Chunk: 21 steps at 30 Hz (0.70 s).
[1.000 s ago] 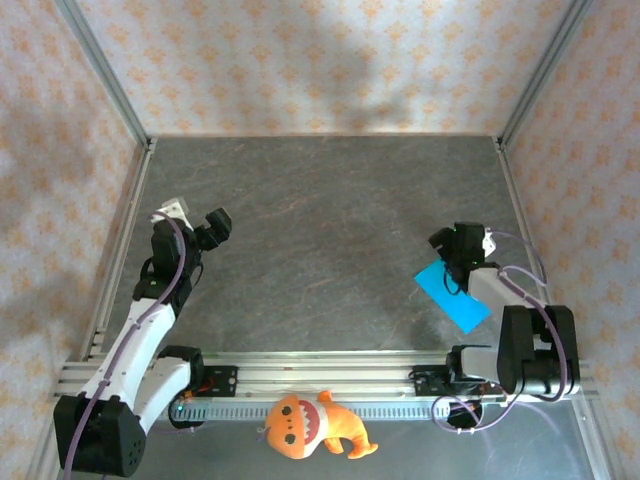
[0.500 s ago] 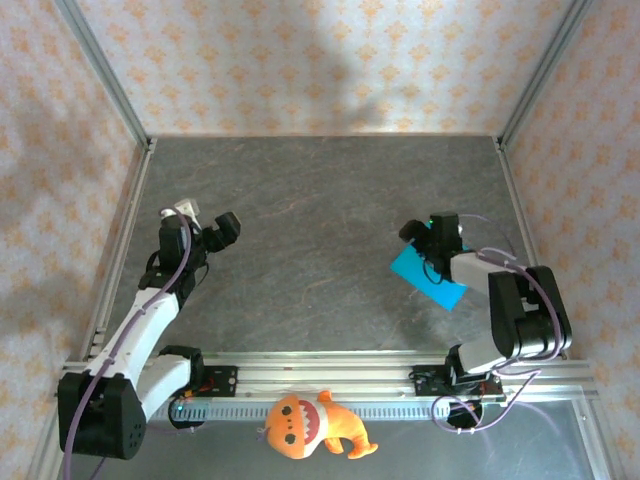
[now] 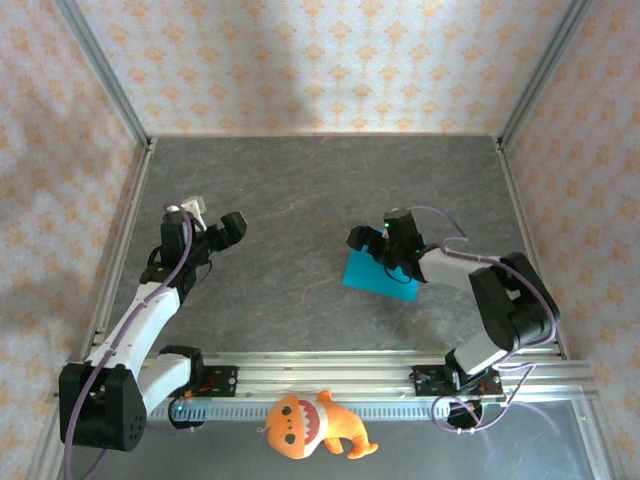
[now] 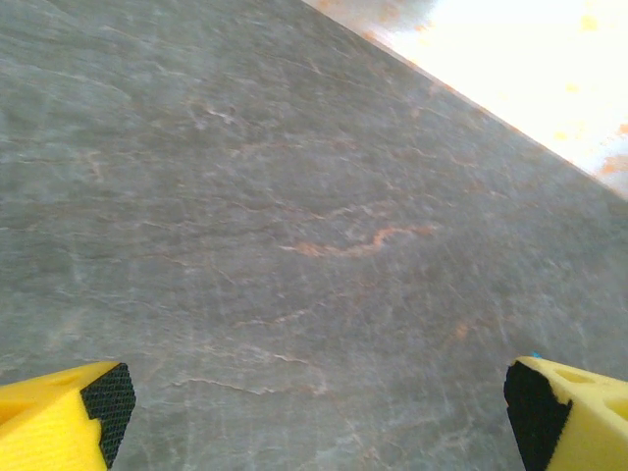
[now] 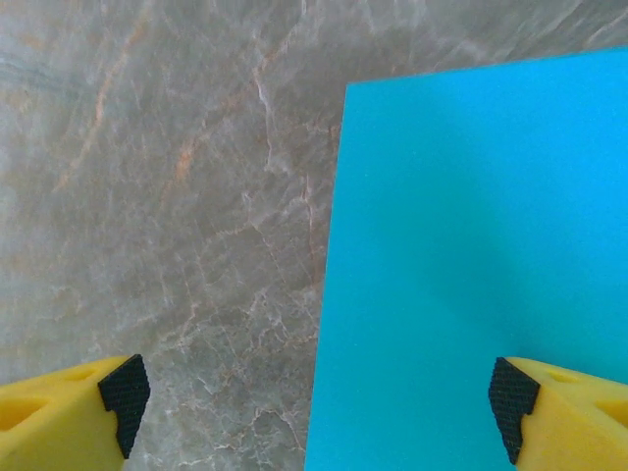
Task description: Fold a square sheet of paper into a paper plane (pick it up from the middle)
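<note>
Right wrist view: my right fingers (image 5: 59,422) are spread wide, holding nothing, hanging over the square sheet of paper (image 5: 471,245), which lies flat on the desk (image 5: 147,147), right of centre. Sheet edge runs between them: one finger over paper, the other over bare desk. Risk: closing here catches the edge, not the middle, or just skids the thin sheet and crumples it. Left fingers (image 4: 49,422) are also wide open, empty, well apart from it.
</note>
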### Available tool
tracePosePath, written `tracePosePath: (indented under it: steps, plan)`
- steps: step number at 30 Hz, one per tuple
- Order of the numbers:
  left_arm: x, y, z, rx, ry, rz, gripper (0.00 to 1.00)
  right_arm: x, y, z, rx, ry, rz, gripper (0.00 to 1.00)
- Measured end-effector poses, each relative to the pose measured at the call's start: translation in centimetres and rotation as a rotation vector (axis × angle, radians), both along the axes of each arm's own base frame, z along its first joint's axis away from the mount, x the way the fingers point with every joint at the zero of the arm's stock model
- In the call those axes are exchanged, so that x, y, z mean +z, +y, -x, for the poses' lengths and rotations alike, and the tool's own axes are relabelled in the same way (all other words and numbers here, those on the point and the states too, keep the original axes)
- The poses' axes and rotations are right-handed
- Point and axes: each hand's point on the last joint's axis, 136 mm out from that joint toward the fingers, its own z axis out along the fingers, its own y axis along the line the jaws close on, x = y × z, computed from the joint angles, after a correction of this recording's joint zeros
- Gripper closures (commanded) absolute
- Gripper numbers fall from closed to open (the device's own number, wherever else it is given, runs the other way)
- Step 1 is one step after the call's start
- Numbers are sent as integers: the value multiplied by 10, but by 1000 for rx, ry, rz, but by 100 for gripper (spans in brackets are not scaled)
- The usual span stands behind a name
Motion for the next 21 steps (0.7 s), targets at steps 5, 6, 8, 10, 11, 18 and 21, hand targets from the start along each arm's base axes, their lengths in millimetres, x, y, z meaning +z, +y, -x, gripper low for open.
tracePosePath:
  steps: [5,6,8,10,11,18,21]
  plan:
    - [4,-19,0,-96,-15,56,1,22,-41,-20,-118,-55,-18,10]
    - [3,-22,-1,-113,-11,70,1,19,-50,-23,-139,-44,-16,10]
    - [-1,-29,-1,-143,0,100,1,7,-61,-24,-161,-12,-7,10]
    - [-8,-35,0,-166,17,134,1,-8,-62,-19,-156,34,8,10]
    - [-11,-37,0,-171,25,148,1,-14,-61,-17,-149,55,11,11]
    - [-12,-58,3,-209,27,218,1,-18,-50,-17,-97,45,-1,11]
    - [-11,-66,4,-223,27,235,1,-17,-34,-17,-54,24,-8,11]
